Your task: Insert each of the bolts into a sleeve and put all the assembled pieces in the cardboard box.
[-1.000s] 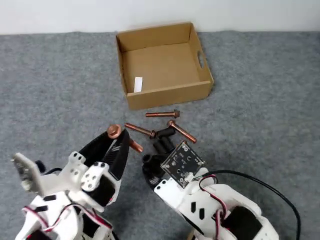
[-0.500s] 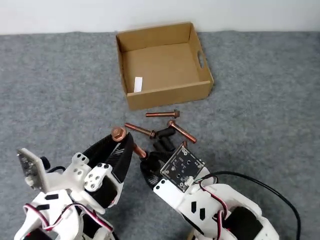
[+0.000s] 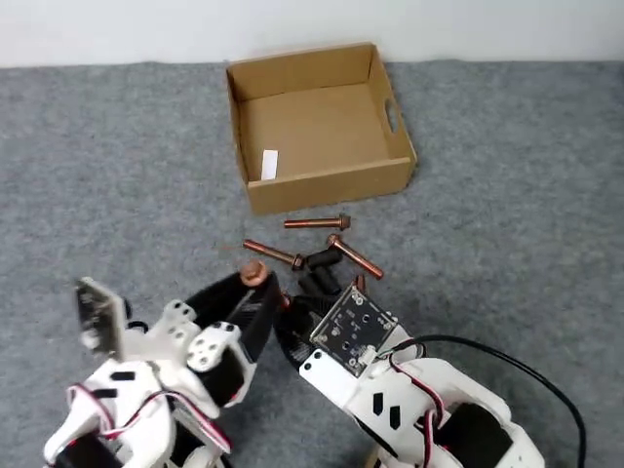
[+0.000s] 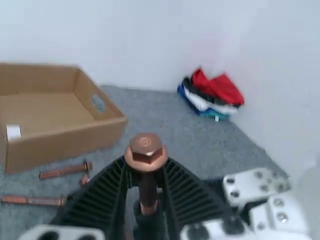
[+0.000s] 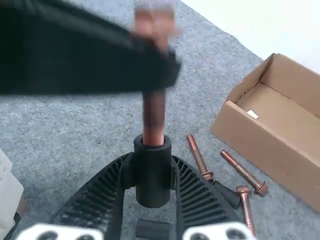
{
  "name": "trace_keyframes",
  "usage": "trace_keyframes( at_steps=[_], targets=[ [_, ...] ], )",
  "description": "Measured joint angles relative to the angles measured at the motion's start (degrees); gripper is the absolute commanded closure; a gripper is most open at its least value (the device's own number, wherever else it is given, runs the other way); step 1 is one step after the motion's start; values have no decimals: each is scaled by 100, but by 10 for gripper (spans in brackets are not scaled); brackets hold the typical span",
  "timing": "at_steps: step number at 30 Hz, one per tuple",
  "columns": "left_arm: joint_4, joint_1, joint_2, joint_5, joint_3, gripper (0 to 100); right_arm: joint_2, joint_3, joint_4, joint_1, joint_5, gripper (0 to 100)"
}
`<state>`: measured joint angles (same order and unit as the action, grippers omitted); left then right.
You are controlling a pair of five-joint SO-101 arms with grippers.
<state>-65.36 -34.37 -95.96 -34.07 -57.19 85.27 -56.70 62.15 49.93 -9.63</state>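
Here we go: the left arm's fingers (image 4: 102, 192) are clenched on a copper-coloured hex-head bolt (image 4: 145, 150), upright with its head on top, at lower centre of the high view. Straight beneath, the right arm's fingers (image 5: 100, 200) grip a black cylindrical sleeve (image 5: 152, 170), bore in line with the shank, tip at its mouth. Since a second ago we've watched the bolt swing rightward over the sleeve. The open brown cardboard box (image 3: 327, 185) waits at upper centre.

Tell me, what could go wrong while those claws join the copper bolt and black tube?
The bolt in the left gripper is just at the mouth of the sleeve in the right gripper; a slight tilt might jam it or pry it loose. Nearby loose bolts could get knocked.
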Motion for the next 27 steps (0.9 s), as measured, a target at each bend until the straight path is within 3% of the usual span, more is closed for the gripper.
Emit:
trace_keyframes(
  at_steps=[8,15,27],
  targets=[
    [-343,-70,-9,202,-211,981,-62,-26,-422,0,-316,991],
    [-633,-44,-9,237,-193,736,-62,-26,-422,0,-343,991],
    [-1169,396,0,281,448,736,-53,-9,-484,9,-352,991]
  ],
)
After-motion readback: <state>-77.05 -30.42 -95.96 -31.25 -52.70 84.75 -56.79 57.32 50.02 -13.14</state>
